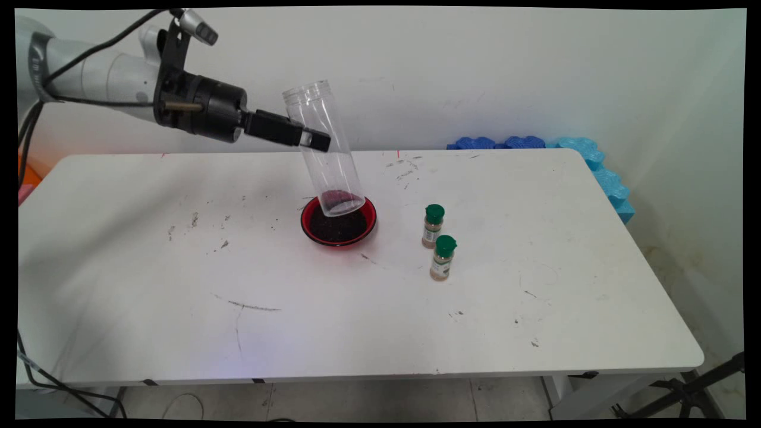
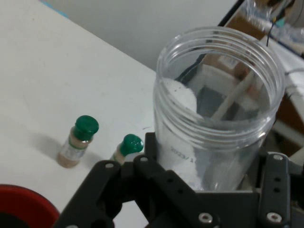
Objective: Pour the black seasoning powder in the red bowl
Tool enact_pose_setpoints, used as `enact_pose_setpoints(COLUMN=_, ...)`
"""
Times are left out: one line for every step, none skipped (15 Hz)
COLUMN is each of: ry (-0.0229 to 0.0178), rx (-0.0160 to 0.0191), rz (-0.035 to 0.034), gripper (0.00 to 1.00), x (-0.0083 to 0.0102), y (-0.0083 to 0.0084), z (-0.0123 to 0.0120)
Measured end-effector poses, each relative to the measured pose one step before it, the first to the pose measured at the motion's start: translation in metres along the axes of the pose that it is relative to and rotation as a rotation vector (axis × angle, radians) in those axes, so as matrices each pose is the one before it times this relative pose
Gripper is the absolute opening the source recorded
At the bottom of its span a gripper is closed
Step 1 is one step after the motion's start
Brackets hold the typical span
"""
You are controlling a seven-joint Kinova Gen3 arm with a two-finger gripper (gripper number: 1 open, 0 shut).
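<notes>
**Clear jar held tilted over a red bowl**

The black hand (image 1: 309, 138) grips a tall clear plastic jar (image 1: 324, 148) across its upper body, fingers closed on its sides. The jar is lidless, with a threaded mouth at the top, and leans so that its base hangs just above a red bowl (image 1: 338, 222) holding a dark, grainy fill. Through its wall the jar looks empty, with faint printed figures showing in the hand view. The bowl sits near the middle of the white worktop (image 1: 178, 285). To the bowl's right, well apart from it, stand two small spice bottles (image 1: 433, 226) (image 1: 443, 258) with green caps and tan contents, upright and just beside each other. Blue foam pieces (image 1: 594, 160) line the worktop's far right corner.
</notes>
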Motion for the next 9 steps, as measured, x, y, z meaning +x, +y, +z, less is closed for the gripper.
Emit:
enact_pose_setpoints(ry=-0.00500, rx=0.00383, rz=0.03368, gripper=0.00, x=-0.00059, y=0.00197, z=-0.00017)
enact_pose_setpoints(ry=-0.00854, rx=0.00561, rz=0.05041, gripper=0.00, x=-0.00148, y=0.00303, z=-0.00035)
enact_pose_setpoints(ry=-0.01062, rx=0.00545, rz=0.05951, gripper=0.00, x=-0.00169, y=0.00362, z=0.00019)
enact_pose_setpoints(ry=-0.01216, rx=0.00419, rz=0.06071, gripper=0.00, x=-0.00196, y=0.00396, z=0.00104)
enact_pose_setpoints(ry=-0.01046, rx=0.00480, rz=0.05100, gripper=0.00, x=-0.00223, y=0.00393, z=0.00059)
enact_pose_setpoints(ry=-0.01340, rx=0.00432, rz=0.06026, gripper=0.00, x=-0.00248, y=0.00490, z=0.00162)
enact_pose_setpoints(ry=-0.01294, rx=0.00267, rz=0.05282, gripper=0.00, x=-0.00228, y=0.00485, z=0.00217)
enact_pose_setpoints(ry=-0.00874, rx=0.00164, rz=0.03193, gripper=0.00, x=-0.00178, y=0.00349, z=0.00167)
enact_pose_setpoints(ry=-0.01344, rx=0.00137, rz=0.04486, gripper=0.00, x=-0.00260, y=0.00502, z=0.00335)
